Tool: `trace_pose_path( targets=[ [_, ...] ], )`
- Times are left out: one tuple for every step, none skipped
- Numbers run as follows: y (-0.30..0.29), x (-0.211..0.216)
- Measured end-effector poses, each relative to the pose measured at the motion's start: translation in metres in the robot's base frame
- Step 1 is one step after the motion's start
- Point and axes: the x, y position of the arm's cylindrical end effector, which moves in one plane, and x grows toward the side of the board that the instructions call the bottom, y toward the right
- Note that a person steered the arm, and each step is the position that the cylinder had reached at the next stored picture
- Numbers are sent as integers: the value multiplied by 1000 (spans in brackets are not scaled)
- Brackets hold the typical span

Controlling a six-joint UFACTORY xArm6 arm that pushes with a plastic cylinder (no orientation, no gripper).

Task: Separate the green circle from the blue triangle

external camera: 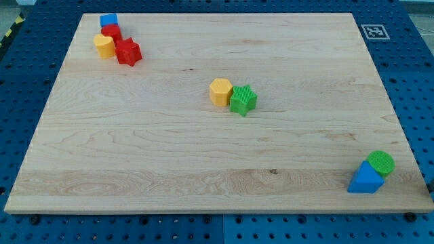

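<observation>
In the bottom right corner of the light wooden board (203, 149) sits the round green plastic circle block (381, 163). It is touching the blue plastic triangle block (365, 180), which lies just below it and a bit to the view's left. Both are very near the board's edge.

My tip is not in the picture, so I cannot tell where it is next to these two. I have no jaws to open or close, only a rod.

I think the good way is to come in at the spot where the two blocks meet and push the green circle away toward the middle of the board. Pushing toward the edge could knock it off. I should go slow, so the blue triangle does not get dragged along.

Far from the green circle, near the board's middle, a yellow six-sided block (220, 91) touches a green star block (243, 100). Farthest away, at the top left corner, a small blue block (108, 20), a red block (112, 32), a yellow block (104, 46) and a red star block (127, 52) huddle together.
</observation>
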Motion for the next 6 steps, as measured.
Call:
trace_pose_path(
  targets=[
    [-9, -25],
    [-12, -32],
    [-3, 2],
    [-12, 20],
    [-32, 13],
    [-43, -21]
  ],
)
